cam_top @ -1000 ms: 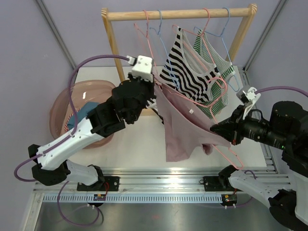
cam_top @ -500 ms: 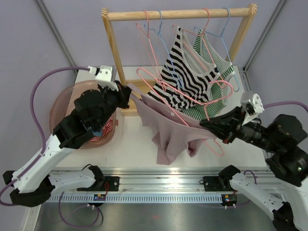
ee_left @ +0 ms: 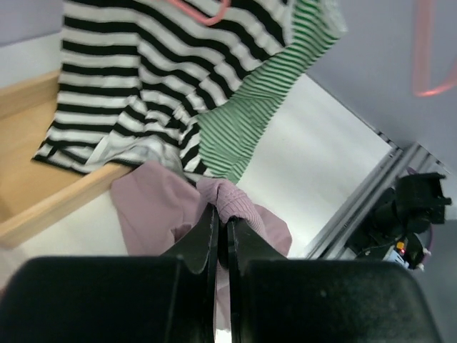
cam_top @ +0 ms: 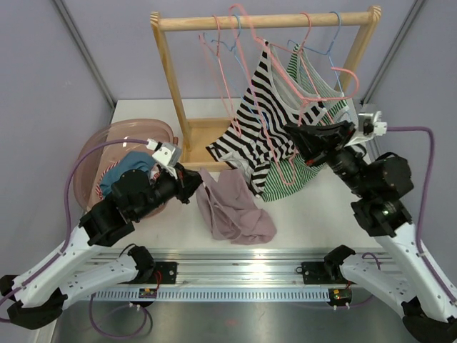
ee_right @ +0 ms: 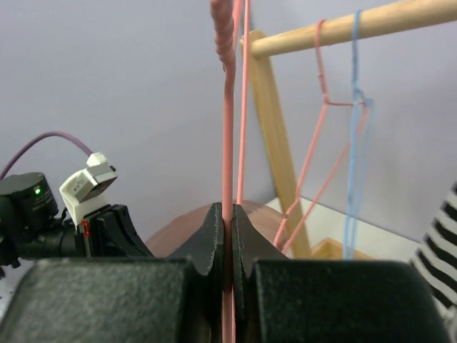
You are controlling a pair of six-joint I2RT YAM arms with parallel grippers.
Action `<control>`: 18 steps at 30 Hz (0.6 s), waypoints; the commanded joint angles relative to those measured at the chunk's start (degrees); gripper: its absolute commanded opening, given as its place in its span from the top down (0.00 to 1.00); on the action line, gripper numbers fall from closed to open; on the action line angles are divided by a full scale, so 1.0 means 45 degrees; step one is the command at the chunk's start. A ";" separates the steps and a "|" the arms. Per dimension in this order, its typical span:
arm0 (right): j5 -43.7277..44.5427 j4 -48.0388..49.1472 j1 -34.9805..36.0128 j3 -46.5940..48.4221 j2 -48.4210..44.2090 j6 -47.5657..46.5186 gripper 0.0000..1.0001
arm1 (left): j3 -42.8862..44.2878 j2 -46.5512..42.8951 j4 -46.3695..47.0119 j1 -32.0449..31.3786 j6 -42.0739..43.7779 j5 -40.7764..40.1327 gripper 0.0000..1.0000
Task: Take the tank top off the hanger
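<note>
overhead view. mauve tank top (cam_top: 235,214) lies in a crumpled heap on the white counter (cam_top: 321,207), at about 6 o'clock from the wooden rack (cam_top: 264,21), off any hanger.

left gripper (cam_top: 194,183) is held well above the counter at 9 o'clock of the heap. left wrist view: fingers (ee_left: 207,232) pressed together on a fold of the mauve cloth, the rest of the garment spread on the counter well below the tips.

right gripper (cam_top: 291,134) is raised at 2 o'clock from the heap, in front of the hanging clothes. right wrist view: fingers (ee_right: 214,229) clamped on the wire of a pink hanger (ee_right: 227,128), which runs straight up to 12 o'clock out of the grip. the hanger carries no cloth that i can see. whether its hook touches the rail cannot be told.

on the rack: black-and-white striped top (cam_top: 250,118) hanging at centre, green-striped top (cam_top: 275,179) just behind it toward 3 o'clock, the two overlapping. a blue hanger (ee_right: 355,164) hangs from the rail, at 1 o'clock of the right fingers in the wrist view.

pink basin (cam_top: 84,161) stands at 9 o'clock on the counter, beside the rack's left post, with clothes inside, a blue garment (cam_top: 125,171) on top. the left arm crosses its near edge.
</note>
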 commanded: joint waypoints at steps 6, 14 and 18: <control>0.4756 -1.0578 -0.0038 0.4873 -0.0327 -0.2896 1.00 | 0.0278 0.0641 -0.1231 0.0050 -0.1738 -0.3646 1.00; 0.5851 -1.3978 -0.0038 0.6706 0.0825 -0.3308 1.00 | 0.0785 0.1147 -0.1991 0.0050 -0.1896 -0.4116 0.89; 0.5910 -1.4120 -0.0038 0.7705 0.2520 -0.3640 1.00 | 0.1000 0.1421 -0.2168 0.0050 -0.1876 -0.3805 0.59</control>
